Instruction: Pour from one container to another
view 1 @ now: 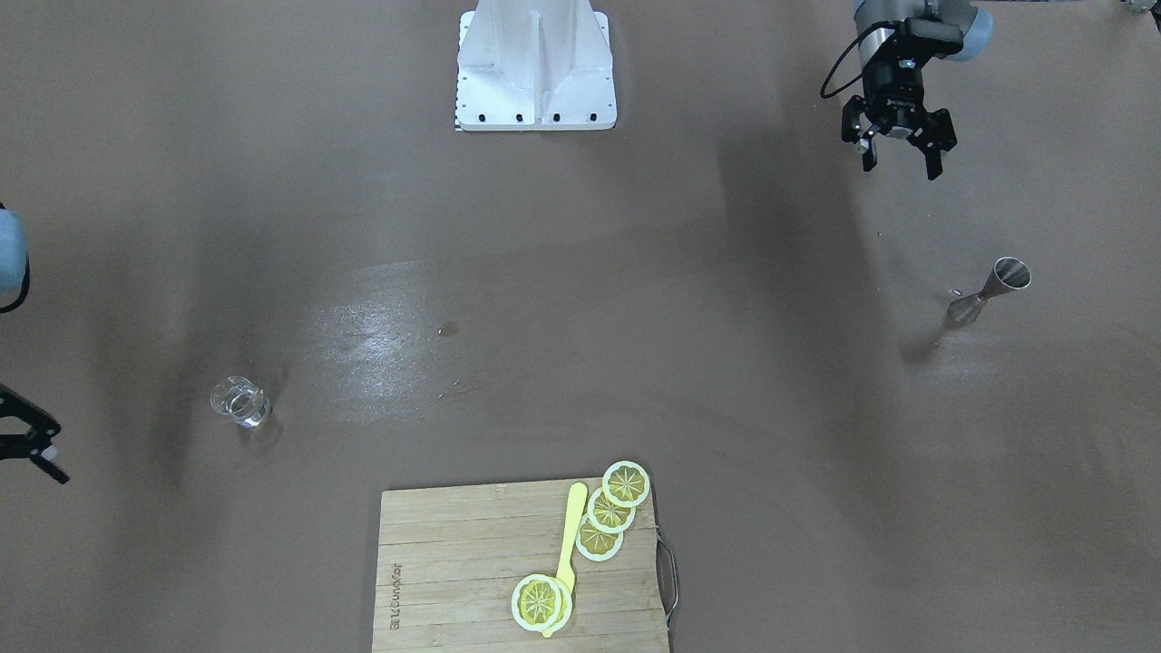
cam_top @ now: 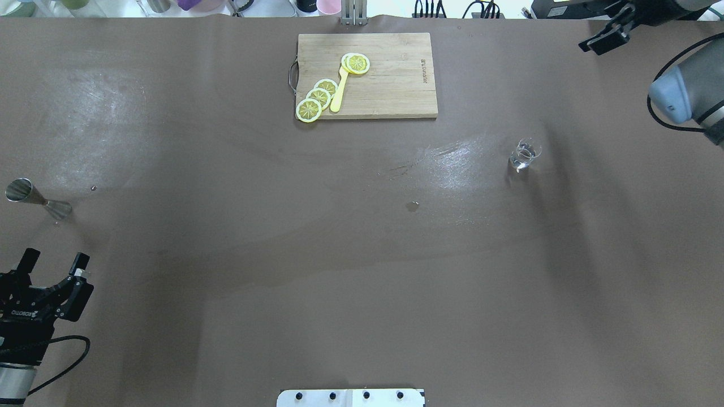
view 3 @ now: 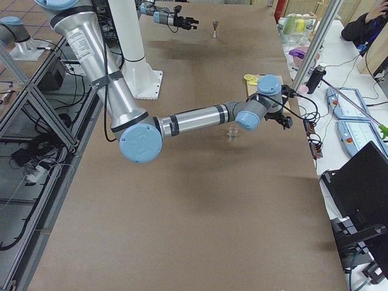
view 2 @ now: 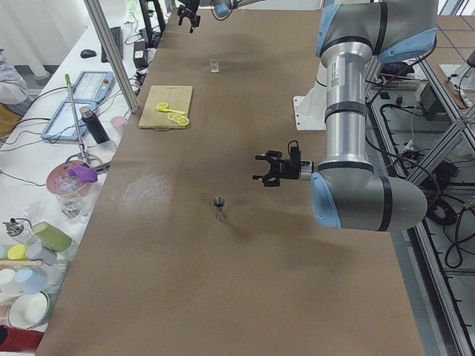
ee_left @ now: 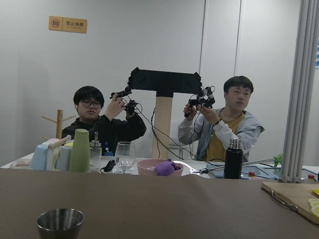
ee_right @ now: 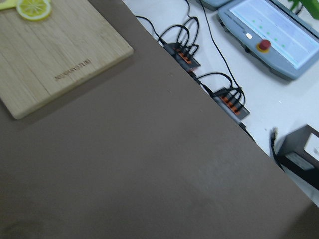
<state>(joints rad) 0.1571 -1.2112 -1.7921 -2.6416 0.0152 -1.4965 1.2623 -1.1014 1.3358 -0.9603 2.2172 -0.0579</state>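
Observation:
The clear glass tumbler (view 1: 241,402) (cam_top: 526,154) stands upright on the brown table on my right side, with a little clear liquid in it. My right gripper (view 1: 50,451) shows only at the frame's edge, raised and off to the outer side of the tumbler, its fingers apart and empty. On my left side stands the grey steel jigger (view 1: 990,290) (cam_top: 37,199), upright. My left gripper (view 1: 900,168) (cam_top: 54,261) hangs open and empty a short way on the robot's side of the jigger. The jigger's rim (ee_left: 61,223) fills the low left corner of the left wrist view.
A wooden cutting board (cam_top: 390,85) (view 1: 453,562) with lemon slices (cam_top: 317,99) and a yellow utensil (cam_top: 339,90) lies at the table's far edge. The white robot base (view 1: 535,63) sits at the near middle. Cables and cups lie beyond the far edge.

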